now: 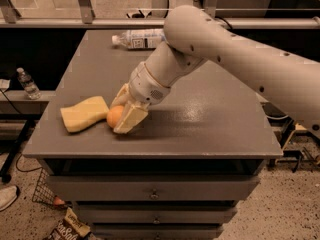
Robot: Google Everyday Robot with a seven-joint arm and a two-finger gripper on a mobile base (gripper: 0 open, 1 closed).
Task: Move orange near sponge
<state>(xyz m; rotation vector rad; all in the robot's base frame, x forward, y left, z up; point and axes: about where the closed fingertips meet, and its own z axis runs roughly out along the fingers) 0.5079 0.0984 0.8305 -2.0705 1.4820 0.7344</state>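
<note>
The orange [113,117] rests on the grey table top [200,119], touching or nearly touching the right end of the pale-yellow sponge [84,114], which lies flat near the table's front left. My gripper [118,116] reaches down from the right. Its cream fingers [130,119] stand on either side of the orange and are opening. The near finger hides the orange's right side.
A clear plastic bottle [137,38] lies on its side at the table's back edge. Drawers run below the table front. On the left, a small bottle [27,84] stands on a low shelf, with a wire basket [45,194] and a snack bag [67,226] on the floor.
</note>
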